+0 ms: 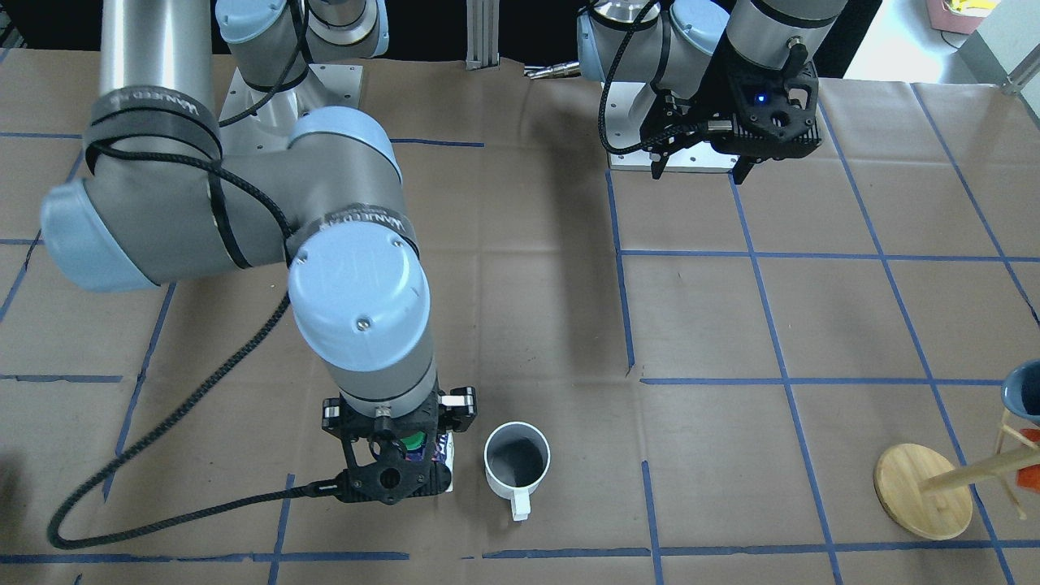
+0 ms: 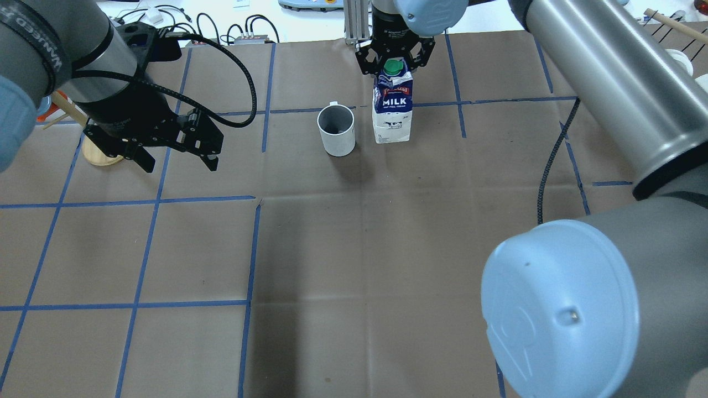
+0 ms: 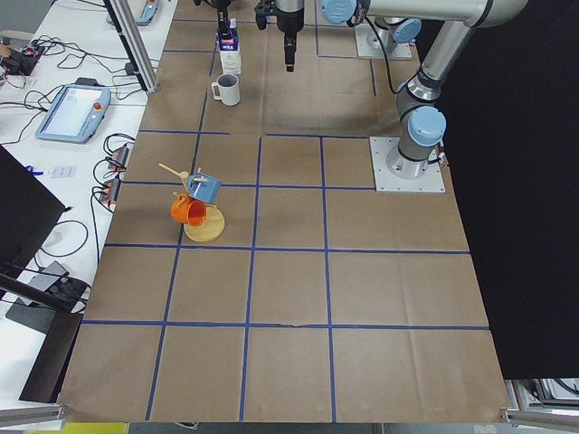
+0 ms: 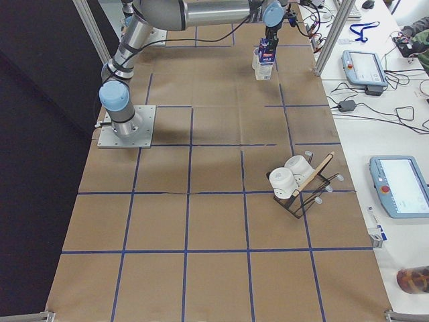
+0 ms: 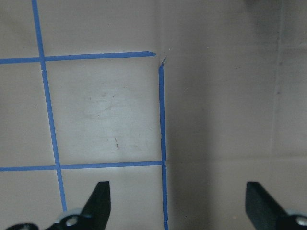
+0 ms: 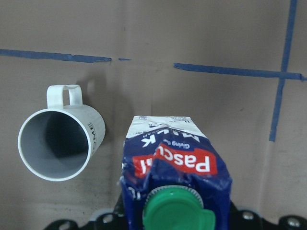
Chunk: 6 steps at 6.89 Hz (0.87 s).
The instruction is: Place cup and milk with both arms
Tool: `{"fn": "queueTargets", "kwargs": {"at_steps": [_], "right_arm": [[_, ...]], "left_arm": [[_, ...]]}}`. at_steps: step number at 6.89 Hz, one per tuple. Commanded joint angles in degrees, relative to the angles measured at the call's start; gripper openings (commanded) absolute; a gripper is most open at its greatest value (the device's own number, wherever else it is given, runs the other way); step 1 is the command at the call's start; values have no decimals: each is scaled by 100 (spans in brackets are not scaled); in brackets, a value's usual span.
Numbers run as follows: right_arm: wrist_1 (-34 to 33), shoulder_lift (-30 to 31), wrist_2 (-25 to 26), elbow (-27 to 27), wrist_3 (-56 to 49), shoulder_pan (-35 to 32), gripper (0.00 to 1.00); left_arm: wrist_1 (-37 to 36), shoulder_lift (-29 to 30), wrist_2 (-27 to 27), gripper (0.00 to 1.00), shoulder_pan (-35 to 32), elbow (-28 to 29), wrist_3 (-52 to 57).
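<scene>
The white cup stands upright on the brown table with its handle away from the robot; it also shows in the front view and the right wrist view. The blue and white milk is held in the air just to its right, green cap up, and fills the right wrist view. My right gripper comes straight down over the carton's crumpled top and is shut on it; in the front view the gripper hides most of the carton. My left gripper is open and empty, above bare table well left of the cup.
A wooden mug tree with a blue and an orange mug stands at the far left of the table. A black wire rack with white cups stands on the right side. Blue tape lines grid the brown cover.
</scene>
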<state>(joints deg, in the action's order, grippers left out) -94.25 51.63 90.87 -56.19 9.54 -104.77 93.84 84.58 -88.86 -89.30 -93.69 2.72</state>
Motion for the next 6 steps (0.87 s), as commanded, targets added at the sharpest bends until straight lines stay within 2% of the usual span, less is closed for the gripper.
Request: {"fn": "queueTargets", "kwargs": {"at_steps": [1, 4, 5, 6], "right_arm": [[-136, -302, -69, 91, 75, -87, 59], [-383, -443, -228, 99, 75, -78, 59], [-383, -409, -219, 108, 75, -61, 85], [-375, -365, -202, 108, 75, -61, 100]], "left_arm": [[3, -3, 0, 100, 0, 0, 0], [3, -3, 0, 100, 0, 0, 9], [3, -3, 0, 100, 0, 0, 9], [3, -3, 0, 100, 0, -9, 9]]}}
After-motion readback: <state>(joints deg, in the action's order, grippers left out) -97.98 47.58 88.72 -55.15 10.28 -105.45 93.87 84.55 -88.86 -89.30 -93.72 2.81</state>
